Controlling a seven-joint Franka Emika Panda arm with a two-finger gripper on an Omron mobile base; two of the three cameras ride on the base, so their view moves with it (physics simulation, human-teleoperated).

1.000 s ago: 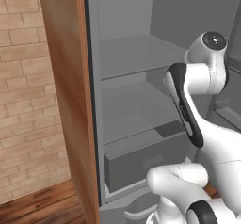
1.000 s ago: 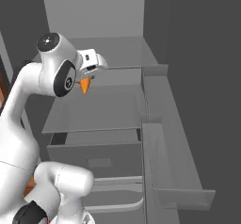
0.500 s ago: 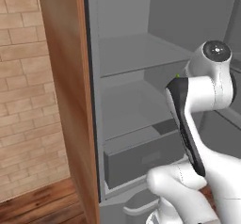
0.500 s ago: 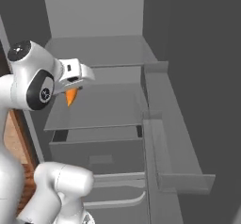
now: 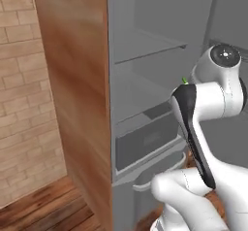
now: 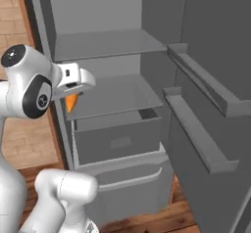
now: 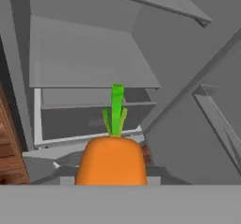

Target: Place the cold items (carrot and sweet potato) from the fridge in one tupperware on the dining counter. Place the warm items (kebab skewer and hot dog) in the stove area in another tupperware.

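My gripper (image 6: 73, 95) is shut on the carrot (image 6: 71, 102), an orange root with a green top, and holds it in the air in front of the open fridge (image 6: 112, 46). In the hand view the carrot (image 7: 111, 161) sits at the bottom centre, its green stalks pointing at the fridge's middle shelf (image 7: 84, 58). Just the green tip of the carrot (image 5: 184, 81) peeks past my arm in the left base view. The sweet potato, kebab skewer, hot dog and tupperware are out of view.
The fridge shelves (image 6: 105, 42) are bare, with a grey drawer (image 6: 117, 139) below them. Its open door (image 6: 211, 104) with two bins juts out on the right. A wooden cabinet side (image 5: 72, 94), a brick wall (image 5: 24, 89) and wood floor (image 5: 43, 210) lie to the left.
The whole scene has shifted, so the base has moved relative to the fridge. The arm has swung left in the right base view, and the carrot is still in the gripper.
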